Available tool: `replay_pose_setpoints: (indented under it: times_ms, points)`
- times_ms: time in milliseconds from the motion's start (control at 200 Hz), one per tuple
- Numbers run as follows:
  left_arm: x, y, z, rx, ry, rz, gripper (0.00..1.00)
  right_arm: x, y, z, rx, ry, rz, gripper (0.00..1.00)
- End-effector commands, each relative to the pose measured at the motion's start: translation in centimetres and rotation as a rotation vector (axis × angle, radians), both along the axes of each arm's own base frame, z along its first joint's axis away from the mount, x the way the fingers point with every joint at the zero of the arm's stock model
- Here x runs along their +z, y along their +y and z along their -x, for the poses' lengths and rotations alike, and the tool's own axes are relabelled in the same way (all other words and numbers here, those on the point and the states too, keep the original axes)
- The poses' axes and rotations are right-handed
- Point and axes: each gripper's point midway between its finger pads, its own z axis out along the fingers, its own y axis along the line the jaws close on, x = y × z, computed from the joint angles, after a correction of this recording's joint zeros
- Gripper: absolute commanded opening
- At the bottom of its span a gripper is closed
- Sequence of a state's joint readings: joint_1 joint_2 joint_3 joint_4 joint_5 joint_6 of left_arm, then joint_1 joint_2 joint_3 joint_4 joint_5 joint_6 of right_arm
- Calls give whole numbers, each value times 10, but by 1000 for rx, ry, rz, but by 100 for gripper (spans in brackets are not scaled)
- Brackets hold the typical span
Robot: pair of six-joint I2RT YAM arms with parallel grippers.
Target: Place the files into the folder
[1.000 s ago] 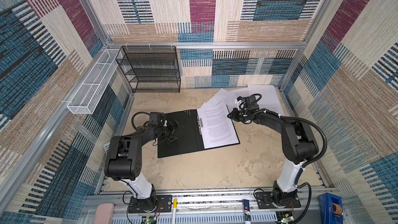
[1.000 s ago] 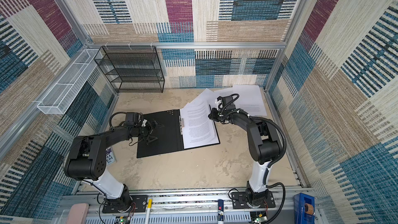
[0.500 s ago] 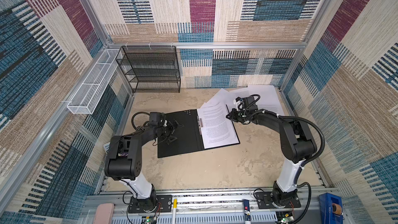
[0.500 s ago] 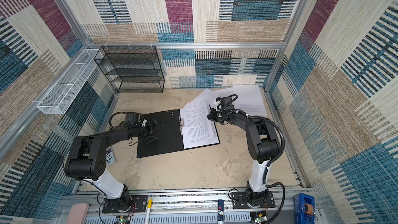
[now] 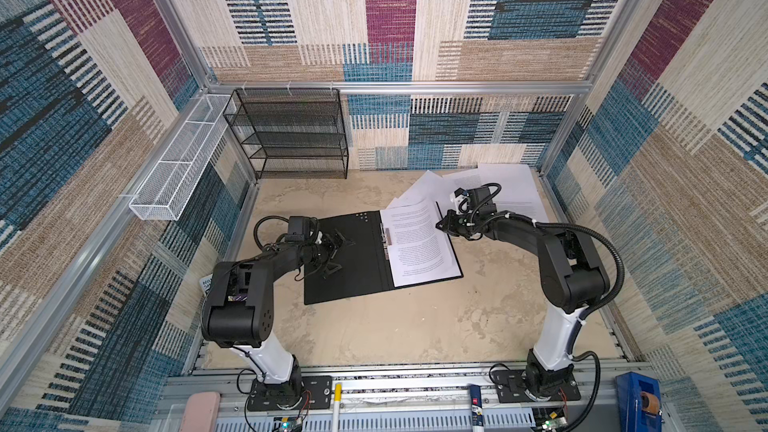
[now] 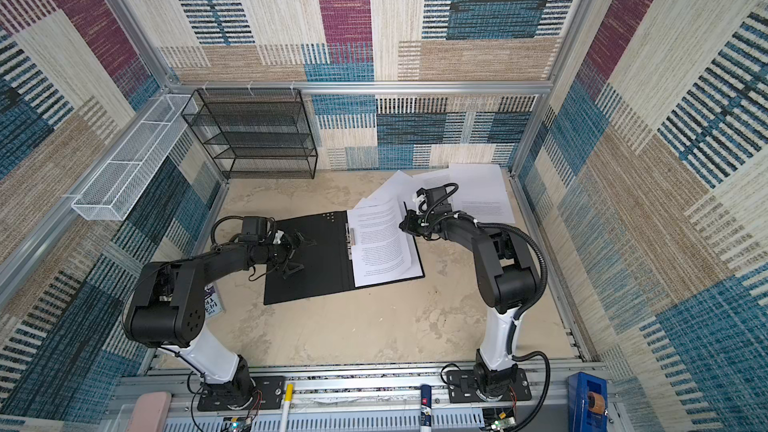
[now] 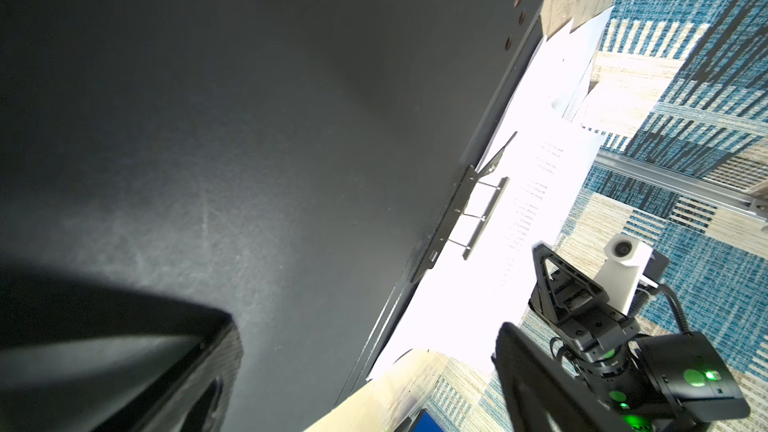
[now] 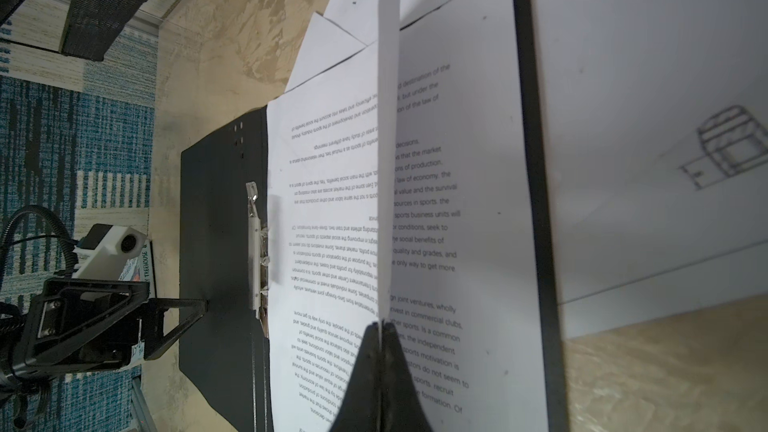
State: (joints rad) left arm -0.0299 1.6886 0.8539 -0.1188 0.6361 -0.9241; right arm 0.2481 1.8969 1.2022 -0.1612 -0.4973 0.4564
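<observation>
Fingers (image 8: 365, 367) of the right gripper (image 8: 380, 326) pinch one sheet (image 8: 384, 160) above the open folder (image 5: 353, 276), the left gripper (image 5: 337, 254) is spread wide on its left half, some files (image 5: 419, 251) lie inside, and loose sheets (image 5: 513, 191) wait far right.

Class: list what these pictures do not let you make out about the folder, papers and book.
Folder outside: faces the table, every view.
Book: left arm covers most, top views.
Held sheet underside: near edge-on, right wrist view.
Loose sheets: overlapped, right arm crossing; count unclear.

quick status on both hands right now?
left hand: open, empty, over the folder.
right hand: closed on a sheet edge.
</observation>
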Motion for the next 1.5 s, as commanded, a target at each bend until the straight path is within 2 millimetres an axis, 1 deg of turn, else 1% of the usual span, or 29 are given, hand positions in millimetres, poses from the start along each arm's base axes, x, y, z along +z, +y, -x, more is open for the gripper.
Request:
replay_pose_setpoints:
  times_ms: [0, 150, 225, 311, 431, 496, 551, 701, 791, 836, 851, 927, 997, 1077, 1102, 1112, 1132, 1222, 1297, 1377, 1493]
  points:
    - [-27, 16, 19, 37, 116, -99, 97, 4, 2, -3, -5, -16, -9, 13]
    - [-27, 17, 18, 39, 119, -98, 97, 7, -5, -3, -37, -14, 21, 43]
    - [-26, 19, 18, 39, 120, -99, 97, 8, -11, -3, -64, -5, 52, 56]
    - [-27, 22, 20, 39, 131, -112, 97, 10, -23, -4, -114, -3, 101, 69]
    - [-28, 27, 22, 35, 140, -136, 97, 21, -47, -11, -198, -20, 175, 87]
    - [-30, 29, 22, 33, 148, -142, 97, 24, -66, -17, -254, -19, 211, 95]
    - [-31, 30, 21, 29, 152, -142, 97, 23, -85, -22, -301, -6, 237, 100]
    - [-30, 29, 16, 2, 150, -130, 97, 20, -131, -42, -405, 8, 298, 100]
    - [-20, 23, 10, -25, 113, -107, 96, 22, -152, -56, -444, -10, 328, 100]
    - [-12, 22, 7, -35, 82, -108, 96, 22, -161, -63, -460, -19, 350, 100]
    - [-6, 17, 7, -51, 71, -82, 96, 23, -163, -66, -464, -22, 357, 99]
    - [16, 8, 6, -89, 2, -56, 96, 22, -173, -77, -475, -33, 382, 100]
    - [37, -2, 9, -133, -56, -29, 96, 18, -183, -88, -494, -31, 409, 100]
    - [58, -14, 19, -198, -107, -13, 96, 12, -189, -98, -508, -18, 421, 100]
    - [63, -17, 23, -220, -120, -16, 96, 4, -191, -97, -508, 1, 431, 100]
    - [65, -18, 25, -230, -125, -17, 96, 9, -192, -102, -514, -11, 427, 100]
    - [70, -21, 28, -248, -134, -19, 96, 9, -193, -104, -515, -11, 428, 99]
    - [89, -34, 44, -335, -196, -25, 96, 0, -198, -111, -523, 4, 432, 100]
    - [104, -47, 60, -420, -245, -28, 96, -8, -200, -113, -524, 25, 431, 100]
    - [112, -59, 78, -504, -280, -37, 96, -17, -201, -110, -521, 46, 424, 100]
    - [118, -64, 95, -556, -311, -37, 96, -31, -201, -101, -519, 80, 413, 99]
